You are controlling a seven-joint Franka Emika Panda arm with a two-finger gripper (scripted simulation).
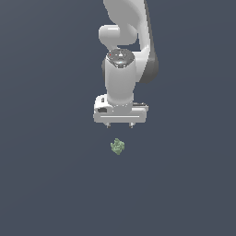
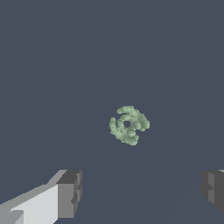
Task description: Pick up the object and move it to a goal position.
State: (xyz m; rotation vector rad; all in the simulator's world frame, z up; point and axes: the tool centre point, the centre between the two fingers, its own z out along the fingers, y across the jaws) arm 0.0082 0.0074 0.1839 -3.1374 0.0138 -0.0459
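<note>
The gripper [image 1: 120, 125] is held with its jaws spread wide and empty, so that the object [image 1: 117, 146] can be straddled; the pale-green clump is seen lying on the floor, just beneath, untouched

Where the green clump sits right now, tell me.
In the exterior view the pale-green clump lies on the dark surface just below the open gripper, near the picture's middle. In the wrist view it shows ahead of the two fingertips, untouched.
</note>
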